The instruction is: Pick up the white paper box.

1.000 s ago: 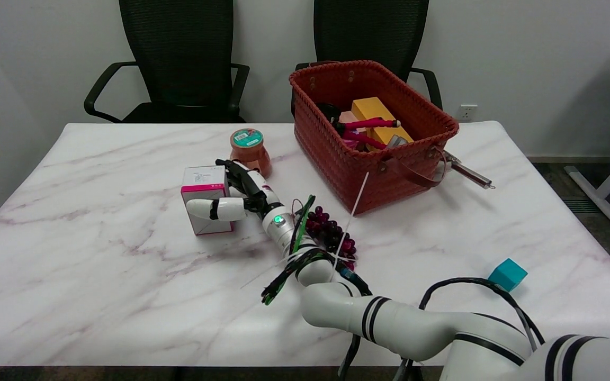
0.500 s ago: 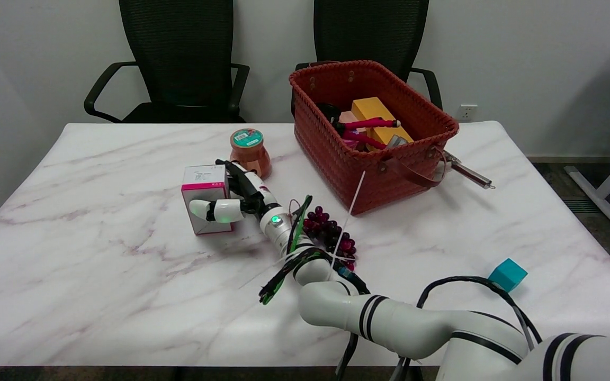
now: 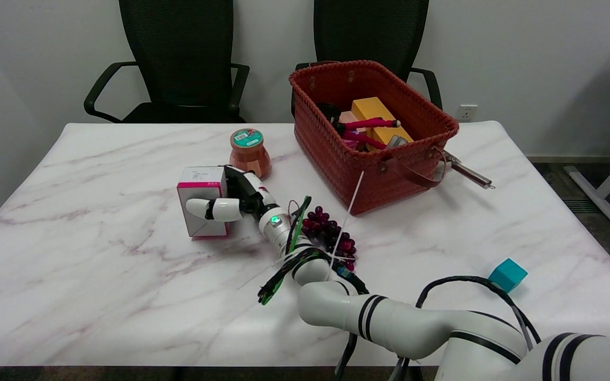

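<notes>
Hand (image 3: 231,203) gripping white paper box (image 3: 201,201)

Marble table (image 3: 98,275): right hand (image 3: 231,203) grips white box (image 3: 202,203); jar (image 3: 250,152) behind; grapes (image 3: 331,235); red basket (image 3: 337,159), filled; teal cube (image 3: 507,274); two chairs (image 3: 180,58).

White arm (image 3: 389,323), black bands, green light.

White box (image 3: 202,203) with pink band; red woven basket (image 3: 337,159); teal cube (image 3: 507,274); white surface (image 3: 98,275) veined pink; dark purple grapes (image 3: 329,233).
</notes>
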You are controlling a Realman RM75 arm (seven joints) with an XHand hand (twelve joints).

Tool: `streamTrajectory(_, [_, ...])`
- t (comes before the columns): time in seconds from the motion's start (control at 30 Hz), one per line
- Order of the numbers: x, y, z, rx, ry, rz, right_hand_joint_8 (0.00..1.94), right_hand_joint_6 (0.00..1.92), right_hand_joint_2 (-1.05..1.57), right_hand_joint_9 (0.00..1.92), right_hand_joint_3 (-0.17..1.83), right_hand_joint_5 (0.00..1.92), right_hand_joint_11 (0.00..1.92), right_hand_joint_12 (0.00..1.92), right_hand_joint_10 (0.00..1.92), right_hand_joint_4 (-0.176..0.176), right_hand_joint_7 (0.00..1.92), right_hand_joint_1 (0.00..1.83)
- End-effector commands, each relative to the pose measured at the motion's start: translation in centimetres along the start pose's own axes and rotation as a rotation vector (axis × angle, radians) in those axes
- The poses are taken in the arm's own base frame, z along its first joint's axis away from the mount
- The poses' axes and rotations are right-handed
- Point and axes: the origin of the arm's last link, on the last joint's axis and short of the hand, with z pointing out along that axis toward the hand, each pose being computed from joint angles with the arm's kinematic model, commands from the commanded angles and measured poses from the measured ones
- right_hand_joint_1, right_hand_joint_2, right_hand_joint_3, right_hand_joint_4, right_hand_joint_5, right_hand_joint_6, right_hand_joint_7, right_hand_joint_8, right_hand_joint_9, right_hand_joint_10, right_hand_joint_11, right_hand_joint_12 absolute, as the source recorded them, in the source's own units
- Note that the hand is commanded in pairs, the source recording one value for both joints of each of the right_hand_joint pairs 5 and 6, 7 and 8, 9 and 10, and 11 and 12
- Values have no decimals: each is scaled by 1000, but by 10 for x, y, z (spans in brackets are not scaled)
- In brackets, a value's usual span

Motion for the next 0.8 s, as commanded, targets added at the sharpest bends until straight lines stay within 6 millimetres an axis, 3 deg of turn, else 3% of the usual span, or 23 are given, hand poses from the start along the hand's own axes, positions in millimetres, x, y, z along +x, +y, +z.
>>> streamTrajectory(0.03, [-1, -1, -1, 7, 3, 58, 925, 420, 751, 875, 542, 420, 708, 708, 875, 0, 925, 1224])
streamTrajectory(0.23, [0, -2, -1, 11, 4, 86, 973, 486, 874, 927, 504, 486, 764, 764, 927, 0, 973, 1235])
streamTrajectory(0.3, [0, -2, -1, 12, 6, 87, 991, 597, 905, 943, 518, 597, 794, 794, 943, 0, 991, 1238])
streamTrajectory(0.53, [0, -2, -2, 17, 11, 88, 1115, 849, 954, 1046, 689, 849, 929, 929, 1046, 0, 1115, 1281])
streamTrajectory(0.8, [4, -11, -2, 63, 29, 99, 1181, 925, 982, 1102, 775, 925, 983, 983, 1102, 0, 1181, 1275])
